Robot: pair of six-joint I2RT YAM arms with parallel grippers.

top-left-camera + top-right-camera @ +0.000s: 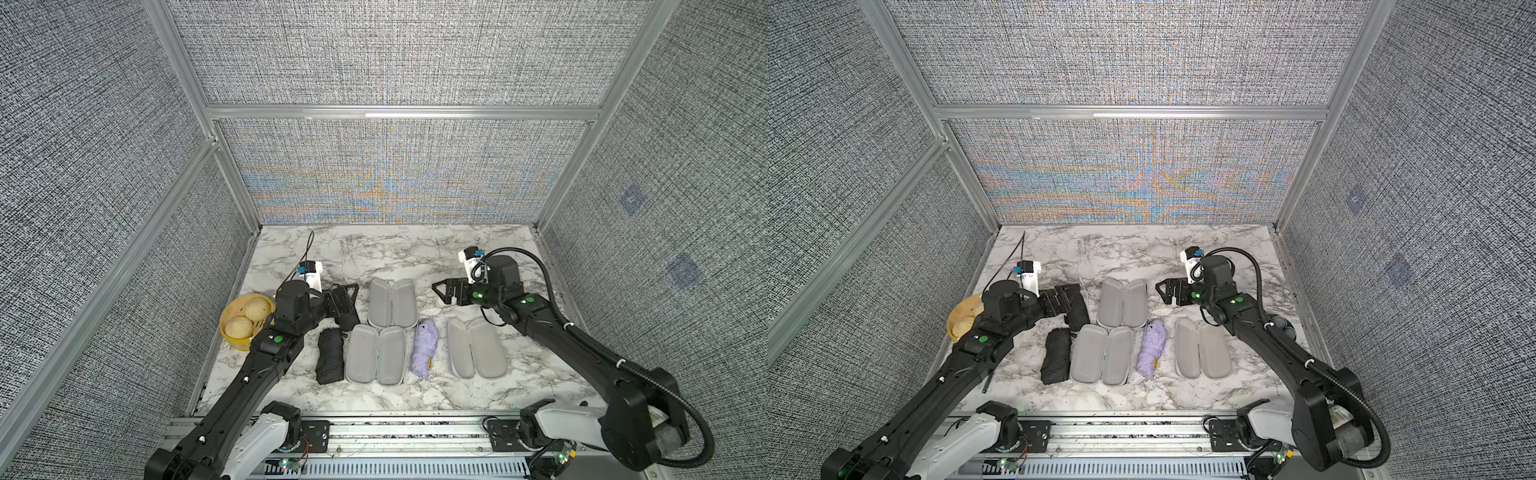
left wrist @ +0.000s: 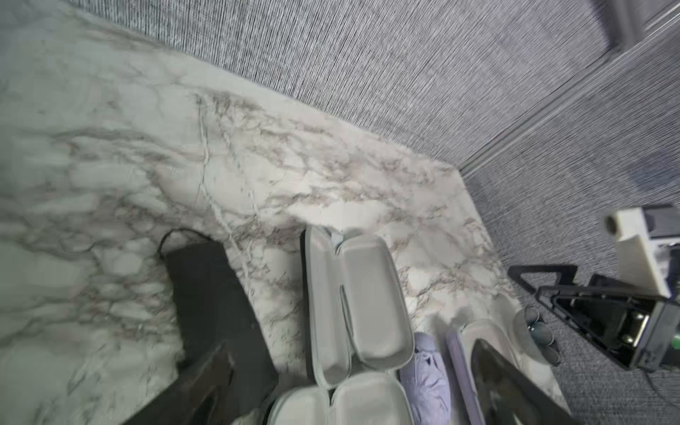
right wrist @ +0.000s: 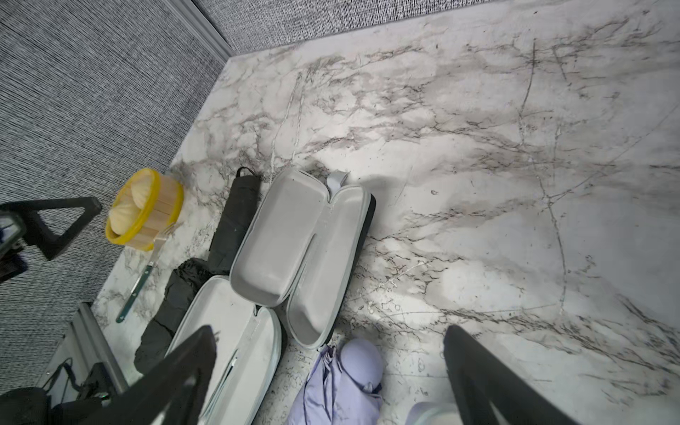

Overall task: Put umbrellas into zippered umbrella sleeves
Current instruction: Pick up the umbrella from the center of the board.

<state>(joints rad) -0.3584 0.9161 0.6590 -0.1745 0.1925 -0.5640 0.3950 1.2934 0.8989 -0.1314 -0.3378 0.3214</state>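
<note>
3 grey-lined rigid clamshell sleeves (image 1: pixel 392 307) lie open on the marble table (image 1: pixel 374 249), 2 black fabric umbrellas (image 1: pixel 330 353) and 1 lavender umbrella (image 1: pixel 424 347) beside them. Left gripper (image 1: pixel 347 297) and right gripper (image 1: pixel 441 293) gape, empty. Lettering on the white camera mount (image 1: pixel 471 266) is unreadable.

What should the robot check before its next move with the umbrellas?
1. left gripper open: ok.
2. right gripper open, holding nothing: ok.
3. far sleeve, middle sleeve and right sleeve lying open: ok.
4. far black umbrella centred in the left gripper's opening: not ok, it sits off to one side.
5. near black umbrella and lavender umbrella folded and free to grab: ok.
6. left arm clear of the yellow basket: cannot tell.
</note>
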